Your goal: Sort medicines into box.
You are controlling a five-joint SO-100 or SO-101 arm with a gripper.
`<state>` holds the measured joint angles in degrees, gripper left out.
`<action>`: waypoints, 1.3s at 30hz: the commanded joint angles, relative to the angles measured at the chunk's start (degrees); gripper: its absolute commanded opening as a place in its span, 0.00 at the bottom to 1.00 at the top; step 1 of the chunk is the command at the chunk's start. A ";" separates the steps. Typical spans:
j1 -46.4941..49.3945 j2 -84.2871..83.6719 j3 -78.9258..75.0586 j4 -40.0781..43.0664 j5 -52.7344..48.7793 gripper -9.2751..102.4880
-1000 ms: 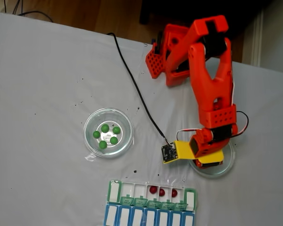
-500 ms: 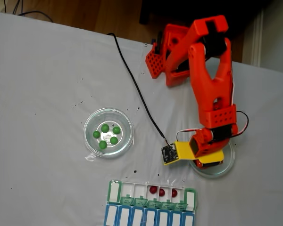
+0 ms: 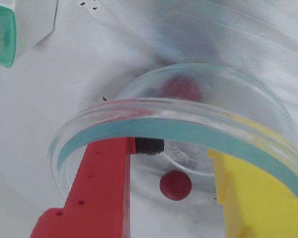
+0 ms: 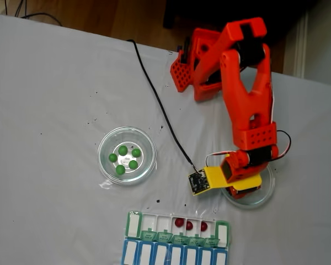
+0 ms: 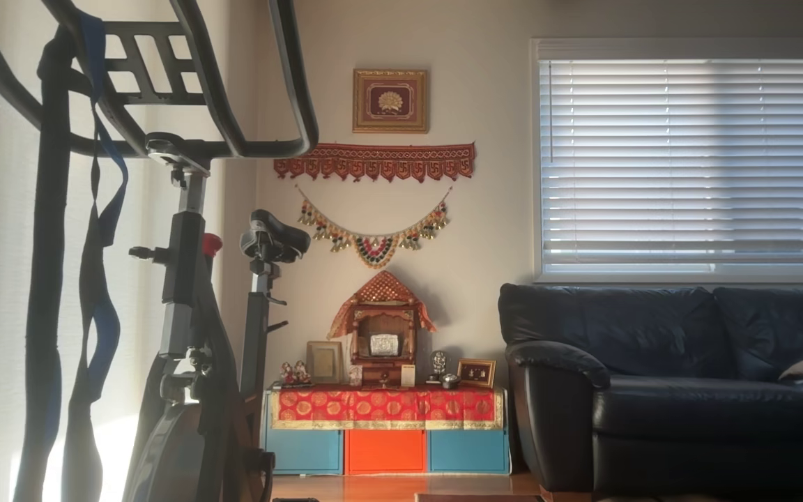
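Red medicine ball (image 3: 175,185) loose in glass dish (image 3: 248,129), between open end effector (image 3: 171,198) fingers. Picking step; next, close on it.

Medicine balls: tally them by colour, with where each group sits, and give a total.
Green balls: 5, in the left glass dish.
Red balls in the green-and-white box: 3.
Red balls in the right glass dish: 2, wrist view.
Total: 10.
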<state>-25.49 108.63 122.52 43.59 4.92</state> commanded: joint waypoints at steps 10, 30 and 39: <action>-0.44 -2.46 -8.17 4.83 -4.22 0.23; 0.00 -0.79 -9.93 8.09 -8.17 0.25; 0.09 2.72 -9.23 8.79 -9.58 0.25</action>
<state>-25.93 105.73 116.02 52.29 -3.69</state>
